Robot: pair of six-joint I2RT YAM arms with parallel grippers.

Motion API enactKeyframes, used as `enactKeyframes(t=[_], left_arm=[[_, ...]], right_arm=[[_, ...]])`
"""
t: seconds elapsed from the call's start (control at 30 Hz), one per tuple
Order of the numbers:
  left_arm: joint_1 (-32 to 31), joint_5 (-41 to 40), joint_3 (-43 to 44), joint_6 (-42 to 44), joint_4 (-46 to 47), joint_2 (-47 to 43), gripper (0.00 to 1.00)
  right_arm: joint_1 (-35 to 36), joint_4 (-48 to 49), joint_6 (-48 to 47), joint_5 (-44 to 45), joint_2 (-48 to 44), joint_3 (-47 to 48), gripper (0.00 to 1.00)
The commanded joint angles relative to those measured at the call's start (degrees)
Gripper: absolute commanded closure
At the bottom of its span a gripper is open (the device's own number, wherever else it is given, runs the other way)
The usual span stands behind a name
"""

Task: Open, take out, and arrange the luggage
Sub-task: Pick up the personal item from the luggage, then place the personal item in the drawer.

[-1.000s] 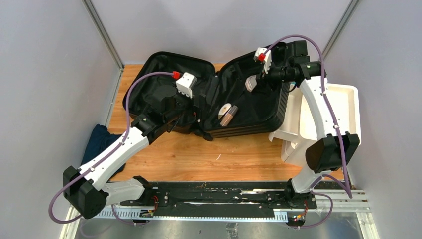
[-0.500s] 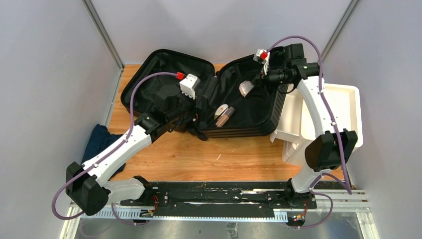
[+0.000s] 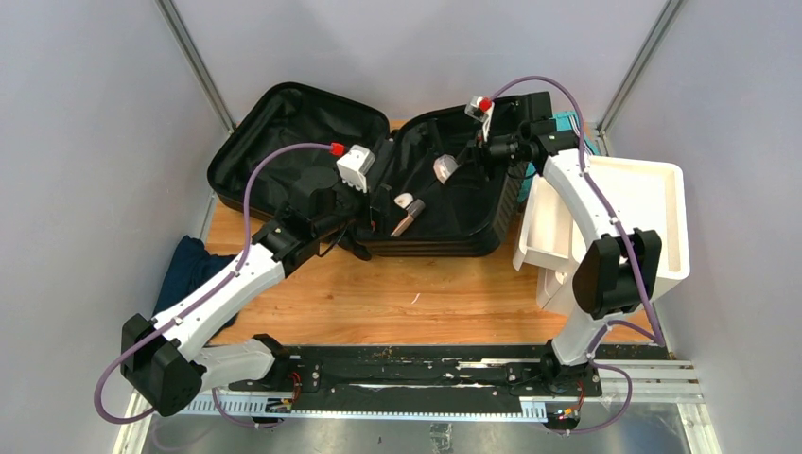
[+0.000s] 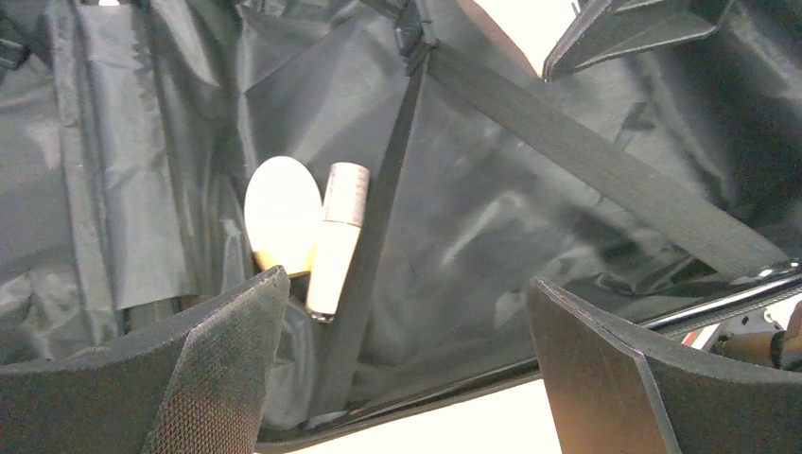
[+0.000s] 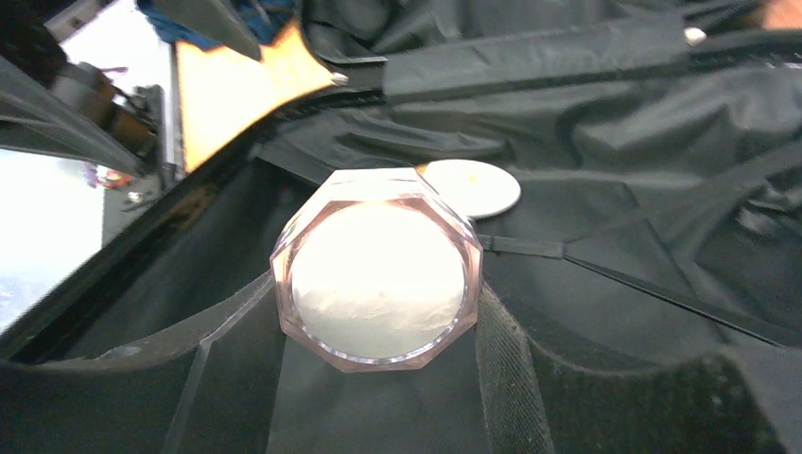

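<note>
The luggage (image 3: 312,142) is a black hard-shell suitcase lying spread open at the back of the table, with black lining (image 4: 530,218) and straps showing. My right gripper (image 3: 454,161) hangs over its right half, shut on an octagonal clear-pink jar (image 5: 378,279) with white contents; the jar (image 3: 444,168) is lifted off the lining. A white disc (image 4: 282,213) and a white tube (image 4: 338,236) lie in that half by the hinge. My left gripper (image 4: 407,312) stands wide open at the near rim there, with nothing between its fingers (image 4: 227,359).
A white stacked drawer unit (image 3: 653,218) stands at the right, one drawer (image 3: 539,227) tilted against the suitcase. A teal striped cloth (image 3: 570,121) peeks out behind my right arm. A dark blue cloth (image 3: 189,270) lies off the left table edge. Bare wood (image 3: 397,293) lies in front.
The suitcase has slid left and back, its left half now overhanging the table's back-left corner. My right arm moved left with it; my right gripper still holds the jar.
</note>
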Motion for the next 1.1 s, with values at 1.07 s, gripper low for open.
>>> enactKeyframes(t=[1.07], left_arm=[[0.37,4.37,0.81,-2.17,3.33,5.63,0.07]], right_arm=[[5.11,28.85,36.36,-19.50,2.99,6.12,0.90]])
